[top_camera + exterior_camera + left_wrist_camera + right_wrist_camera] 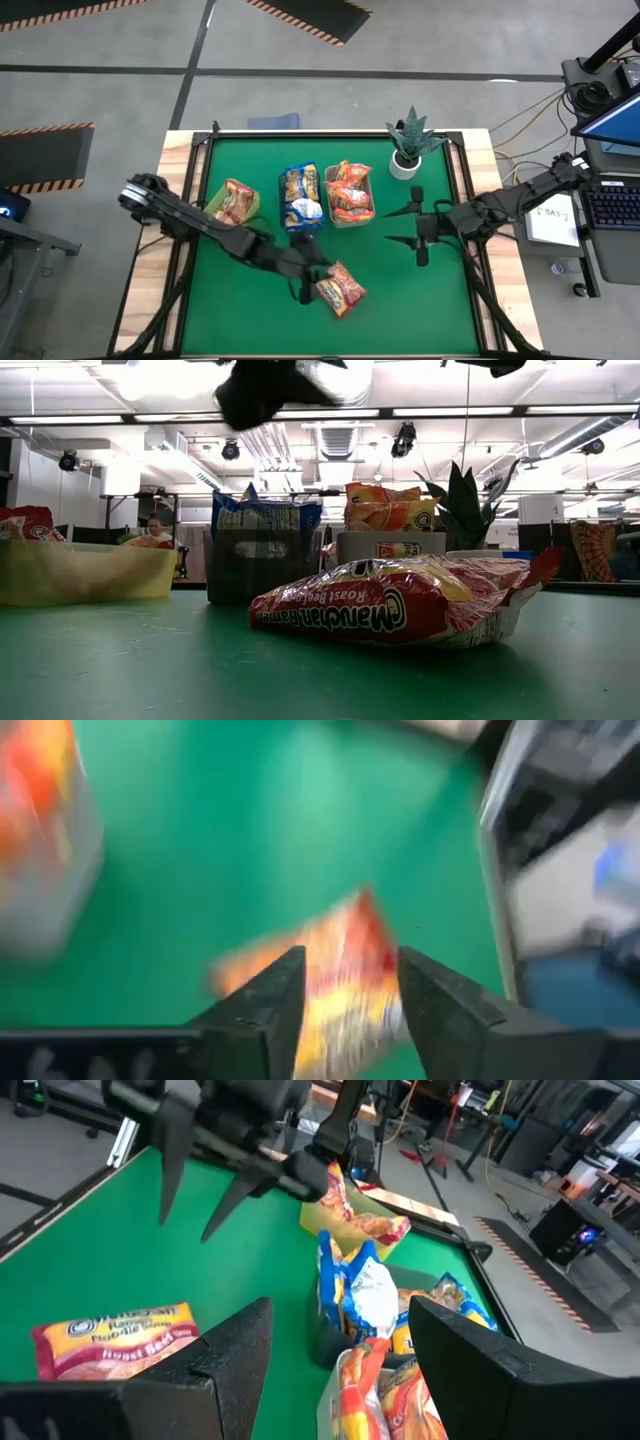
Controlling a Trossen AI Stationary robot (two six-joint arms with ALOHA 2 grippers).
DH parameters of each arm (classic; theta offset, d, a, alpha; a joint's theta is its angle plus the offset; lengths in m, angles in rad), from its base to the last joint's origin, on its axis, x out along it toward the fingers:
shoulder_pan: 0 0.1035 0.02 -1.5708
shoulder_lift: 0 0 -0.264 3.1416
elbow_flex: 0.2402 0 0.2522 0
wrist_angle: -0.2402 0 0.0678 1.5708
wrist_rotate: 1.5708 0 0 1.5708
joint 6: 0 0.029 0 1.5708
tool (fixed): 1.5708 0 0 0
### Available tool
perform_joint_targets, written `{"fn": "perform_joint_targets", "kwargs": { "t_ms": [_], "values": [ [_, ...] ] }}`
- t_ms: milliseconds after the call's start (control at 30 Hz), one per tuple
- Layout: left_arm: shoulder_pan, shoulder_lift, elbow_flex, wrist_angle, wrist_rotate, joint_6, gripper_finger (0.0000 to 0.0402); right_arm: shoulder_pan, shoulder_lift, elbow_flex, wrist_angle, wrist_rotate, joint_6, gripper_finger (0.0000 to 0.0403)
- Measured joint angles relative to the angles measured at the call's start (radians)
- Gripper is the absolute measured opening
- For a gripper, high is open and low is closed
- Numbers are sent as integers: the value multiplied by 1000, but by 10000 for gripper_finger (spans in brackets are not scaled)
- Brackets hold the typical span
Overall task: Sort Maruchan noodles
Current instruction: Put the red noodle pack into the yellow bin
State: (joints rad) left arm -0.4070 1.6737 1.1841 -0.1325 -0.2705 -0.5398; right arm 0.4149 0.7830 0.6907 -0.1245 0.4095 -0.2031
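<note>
One loose red-and-yellow Maruchan packet (341,288) lies flat on the green mat, near the near edge; the low view shows the packet (400,610) resting on its broad face. My left gripper (312,280) hangs open just above and left of it; in the left wrist view the gripper (350,955) has the packet (345,980) showing below the gap between its fingers. More packets sit in three bins farther back. My right gripper (390,226) waits open over the mat's right part, pointing left.
Three bins stand in a row at mid-table: a yellow-green bin (232,203) with red packets, a dark bin (302,197) with blue ones, a grey bin (350,192) with orange ones. A potted plant (410,148) stands far right. Bare mat lies near left and right.
</note>
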Motion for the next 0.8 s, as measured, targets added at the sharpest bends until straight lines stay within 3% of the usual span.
{"fn": "perform_joint_targets", "kwargs": {
  "t_ms": [100, 200, 400, 800],
  "values": [
    [-5, 94, 120, -264, 27, -93, 172, 0, -14, -12, 0, -1, -20, 224],
    [-17, 177, 195, -358, 19, -109, 205, 0, -23, -23, 3, -1, -25, 224],
    [-29, 264, 243, -306, -54, -97, 238, 0, -42, -53, -3, -10, -25, 224],
    [-31, 332, 179, -182, -106, -201, 231, 0, -95, -59, -33, -52, 1, 224]
  ]
}}
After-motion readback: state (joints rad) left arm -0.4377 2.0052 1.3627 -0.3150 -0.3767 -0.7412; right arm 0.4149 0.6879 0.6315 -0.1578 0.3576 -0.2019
